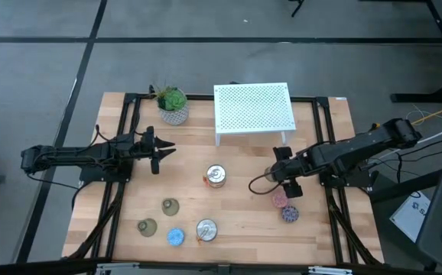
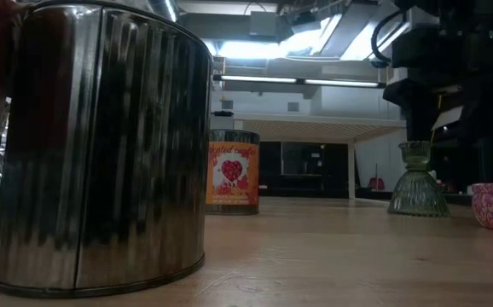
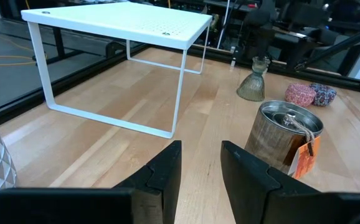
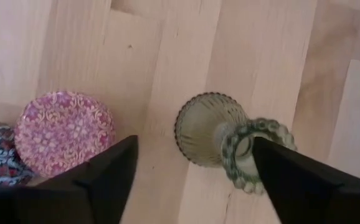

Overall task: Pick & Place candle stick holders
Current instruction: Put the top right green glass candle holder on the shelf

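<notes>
One olive-grey candle stick holder (image 4: pixel 212 129) stands on its wide base on the table, right of centre; it also shows in the low view (image 2: pixel 417 181) and the left wrist view (image 3: pixel 253 79). My right gripper (image 4: pixel 195 162) is open above it, pointing down, with one finger on either side of the holder. Two more holders (image 1: pixel 170 205) (image 1: pixel 146 226) stand on their bases near the table's front left. My left gripper (image 1: pixel 164 150) is open and empty over the table's left part, clear of all of them. My right gripper has one finger (image 4: pixel 292 180) close against the holder's beaded top rim (image 4: pixel 247 149). I cannot tell whether it touches. The other finger stands apart from the holder.
A tin with an orange label (image 1: pixel 216 176) stands at the centre and another tin (image 1: pixel 206 229) near the front. A blue disc (image 1: pixel 175 237) lies front left; a pink disc (image 1: pixel 281 200) and a purple disc (image 1: pixel 290 214) lie beside my right gripper. A white rack (image 1: pixel 253 111) and a potted plant (image 1: pixel 173 105) stand at the back.
</notes>
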